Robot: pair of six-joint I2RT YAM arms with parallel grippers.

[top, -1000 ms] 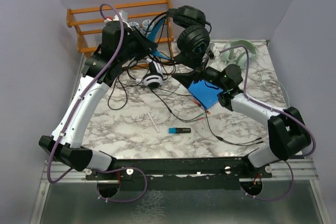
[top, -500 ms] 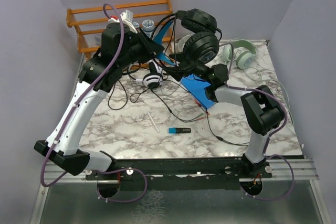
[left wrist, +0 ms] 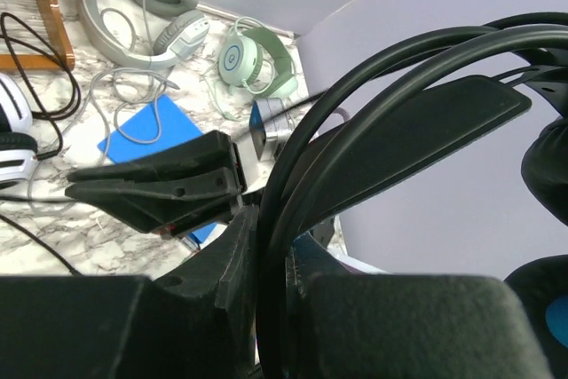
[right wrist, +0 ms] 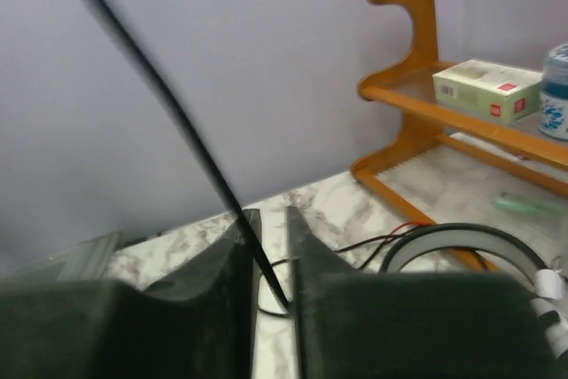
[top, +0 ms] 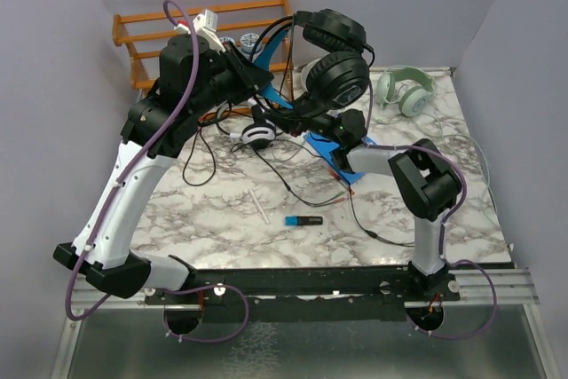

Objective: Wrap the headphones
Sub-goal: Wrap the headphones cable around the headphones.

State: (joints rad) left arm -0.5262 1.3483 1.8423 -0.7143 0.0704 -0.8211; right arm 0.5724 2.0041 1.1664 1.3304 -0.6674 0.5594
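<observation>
The rack (top: pixel 146 28) stands back left, headphones (top: pixel 335 73) centre, second pair (top: pixel 406 90) right, marker (top: pixel 303 220) nearest.

Tangled cables (top: pixel 216 136) and wooden rack (top: pixel 146 39) behind; open table (top: pixel 204 232) in front

A desk (top: pixel 213 219) topped in white marble with grey veining is enclosed on three sides by plain, pale lavender-grey walls (top: pixel 417 6). An orange wooden rack (top: pixel 142 36) with slatted shelves is set at the desk's far left corner, against the back wall. The near edge is bordered by a metal rail (top: pixel 302 295), with a dull grey metallic surface (top: pixel 302 348) below it. Soft, even light is cast throughout.
</observation>
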